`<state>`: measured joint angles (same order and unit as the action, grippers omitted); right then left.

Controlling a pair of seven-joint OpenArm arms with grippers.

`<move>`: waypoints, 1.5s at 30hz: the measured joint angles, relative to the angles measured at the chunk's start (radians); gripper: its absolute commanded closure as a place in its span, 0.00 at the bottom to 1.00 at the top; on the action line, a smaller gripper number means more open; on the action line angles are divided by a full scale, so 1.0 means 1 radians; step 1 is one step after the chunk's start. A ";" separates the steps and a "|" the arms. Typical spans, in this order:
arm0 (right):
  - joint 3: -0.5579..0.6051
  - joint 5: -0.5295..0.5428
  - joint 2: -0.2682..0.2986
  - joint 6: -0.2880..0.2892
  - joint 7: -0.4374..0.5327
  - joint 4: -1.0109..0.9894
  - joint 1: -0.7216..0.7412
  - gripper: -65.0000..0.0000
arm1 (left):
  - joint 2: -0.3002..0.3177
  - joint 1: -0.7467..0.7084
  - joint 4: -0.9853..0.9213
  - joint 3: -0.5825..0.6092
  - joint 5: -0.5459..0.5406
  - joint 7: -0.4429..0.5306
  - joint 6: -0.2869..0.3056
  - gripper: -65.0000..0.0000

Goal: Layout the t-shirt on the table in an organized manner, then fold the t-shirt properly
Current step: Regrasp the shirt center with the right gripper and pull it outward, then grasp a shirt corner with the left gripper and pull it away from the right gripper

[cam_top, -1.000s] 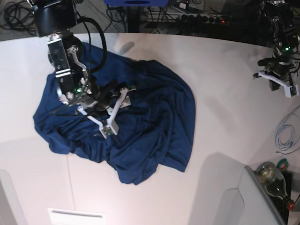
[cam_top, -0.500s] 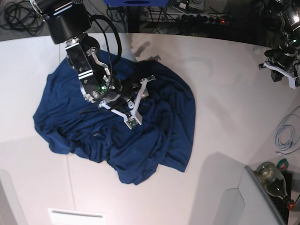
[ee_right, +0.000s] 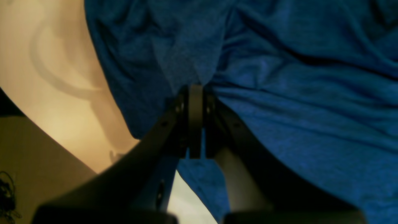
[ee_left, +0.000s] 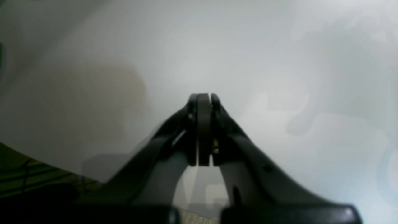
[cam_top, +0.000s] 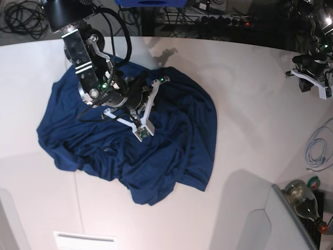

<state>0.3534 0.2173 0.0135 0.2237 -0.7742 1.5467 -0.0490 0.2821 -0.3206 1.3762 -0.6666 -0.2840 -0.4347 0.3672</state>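
Your right gripper [ee_right: 195, 88] is clamped on a fold of the t-shirt [cam_top: 166, 151], near its far edge. The shirt lies crumpled in 1 heap on the left half of the table [cam_top: 250, 104], so you are at the laying-out step. Next, lift and draw that edge outward to spread it. Your left gripper [ee_left: 203, 98] hangs closed and empty over bare table, well apart.
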 measured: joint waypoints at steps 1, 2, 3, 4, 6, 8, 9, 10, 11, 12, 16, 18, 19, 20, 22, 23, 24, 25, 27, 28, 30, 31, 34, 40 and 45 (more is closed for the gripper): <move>-0.001 0.002 0.000 -0.003 0.003 0.026 -0.007 1.00 | 0.000 0.000 0.000 0.000 0.000 0.000 0.000 1.00; -0.003 0.003 0.000 -0.006 -0.002 0.055 -0.017 1.00 | 0.000 0.001 0.000 -0.001 0.000 0.000 0.000 1.00; -0.019 0.012 -0.003 -0.025 -0.020 0.089 -0.034 1.00 | -0.001 0.001 0.000 -0.003 0.000 0.000 0.000 1.00; -0.050 0.020 -0.010 -0.050 -0.036 0.124 -0.056 1.00 | -0.001 0.001 0.000 -0.005 0.000 -0.002 0.000 1.00; -0.131 0.010 -0.008 -0.071 -0.048 0.217 -0.123 1.00 | 0.002 0.001 0.000 -0.007 0.000 -0.001 0.000 1.00; -0.204 0.005 0.014 -0.076 -0.066 0.323 -0.193 1.00 | 0.004 -0.002 0.000 -0.009 0.000 0.000 0.000 1.00; -0.238 0.004 0.034 -0.079 -0.067 0.379 -0.225 1.00 | 0.004 -0.002 0.000 -0.010 0.000 0.000 0.000 1.00; -0.269 0.005 0.045 -0.080 -0.067 0.426 -0.252 1.00 | 0.003 -0.001 0.000 -0.010 0.000 0.000 0.000 1.00; -0.298 0.002 0.044 -0.080 -0.057 0.457 -0.277 1.00 | 0.002 -0.001 0.000 -0.009 0.000 0.000 0.000 1.00; -0.321 0.003 0.043 -0.083 -0.048 0.462 -0.293 1.00 | 0.002 0.000 0.000 -0.008 0.000 0.000 0.000 1.00; -0.423 0.011 0.026 -0.077 -0.054 0.435 -0.373 1.00 | 0.003 0.005 0.001 -0.001 0.000 -0.003 0.000 1.00; -0.470 0.010 0.028 -0.077 -0.036 0.433 -0.410 1.00 | 0.001 0.010 0.005 0.001 0.000 0.000 0.000 1.00; -0.491 0.010 0.027 -0.078 -0.004 0.430 -0.419 1.00 | 0.000 0.012 0.005 0.001 0.000 0.000 0.000 1.00; -0.512 0.010 0.021 -0.078 0.018 0.430 -0.427 1.00 | 0.001 0.018 0.005 0.017 0.000 0.000 0.000 1.00; -0.569 0.011 -0.013 -0.079 0.039 0.430 -0.435 1.00 | 0.007 0.025 0.005 0.066 0.006 -0.002 -0.007 1.00; -0.584 0.010 -0.026 -0.078 0.032 0.430 -0.440 1.00 | 0.006 0.031 0.005 0.084 0.006 0.000 -0.003 1.00; -0.592 0.012 -0.034 -0.078 0.018 0.429 -0.445 0.99 | 0.006 0.035 0.005 0.102 0.004 0.000 0.001 1.00; -0.593 0.015 -0.035 -0.078 0.015 0.413 -0.445 0.99 | 0.005 0.039 0.005 0.121 0.003 0.001 0.000 1.00; -0.596 0.010 -0.035 -0.078 0.002 0.360 -0.426 0.98 | 0.006 0.046 0.005 0.168 0.004 -0.002 0.000 1.00; -0.596 0.010 -0.033 -0.082 -0.003 0.349 -0.417 0.97 | 0.006 0.056 0.004 0.193 0.012 -0.006 -0.005 1.00; -0.595 0.014 -0.035 -0.082 0.017 0.350 -0.414 0.86 | 0.002 0.102 -0.001 0.244 0.007 -0.010 -0.003 1.00; -0.595 0.014 -0.036 -0.082 0.017 0.350 -0.412 0.79 | 0.000 0.131 -0.002 0.267 0.003 -0.010 0.000 1.00; -0.596 0.011 -0.033 -0.081 0.014 0.350 -0.414 0.52 | 0.004 0.233 -0.002 0.356 0.003 -0.004 -0.002 1.00; -0.562 0.016 -0.032 -0.080 0.014 0.350 -0.412 0.47 | -0.001 0.470 -0.142 0.598 -0.002 -0.003 -0.008 0.41; -0.568 0.013 -0.030 -0.077 0.019 0.328 -0.373 0.92 | -0.087 0.695 -0.458 0.798 0.002 0.048 -0.003 0.74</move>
<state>-0.2142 0.2298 -0.0166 0.1463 -0.7551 1.8751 -0.4225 0.1955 0.3748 0.9184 0.1318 -0.2821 -0.3866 0.3637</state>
